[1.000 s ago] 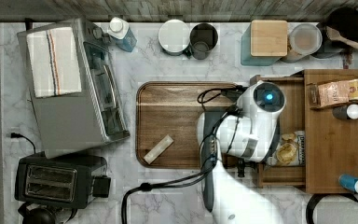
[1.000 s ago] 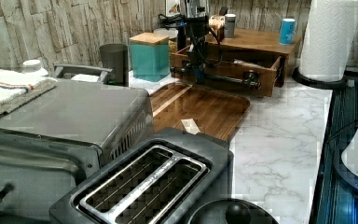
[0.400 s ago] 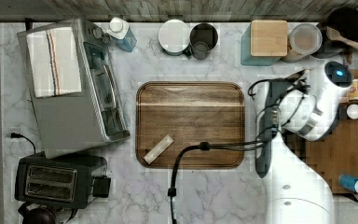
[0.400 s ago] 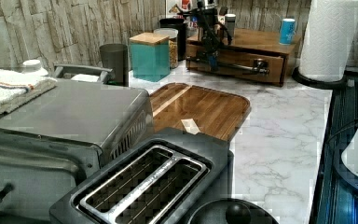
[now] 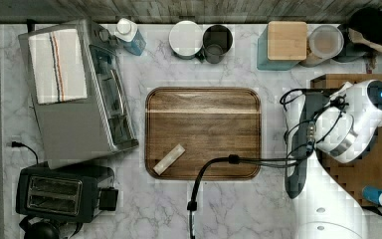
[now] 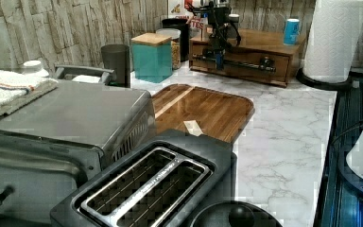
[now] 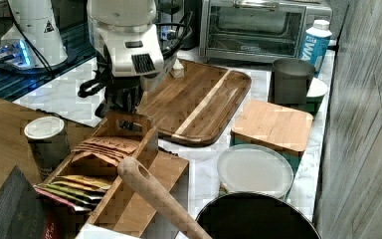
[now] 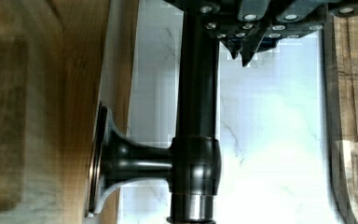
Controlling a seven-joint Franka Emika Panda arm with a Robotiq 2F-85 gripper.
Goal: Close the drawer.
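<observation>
One drawer (image 6: 238, 64) now pushed in — jaws at handle (image 8: 196, 140).

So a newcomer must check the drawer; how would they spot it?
Find the wooden cabinet at the marble counter's far end in the left view, beside the paper towel roll. The drawer is its front panel, alone in bearing a long dark bar handle.

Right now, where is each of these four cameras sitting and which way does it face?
Top view: overhead, looking down on the counter; white arm over the cabinet.
Left view: low behind the toaster, facing the closed drawer.
Right view: by the cabinet top, facing the toaster oven; arm close.
Wrist view: on the arm, facing the drawer handle.
All share the wooden tray.
</observation>
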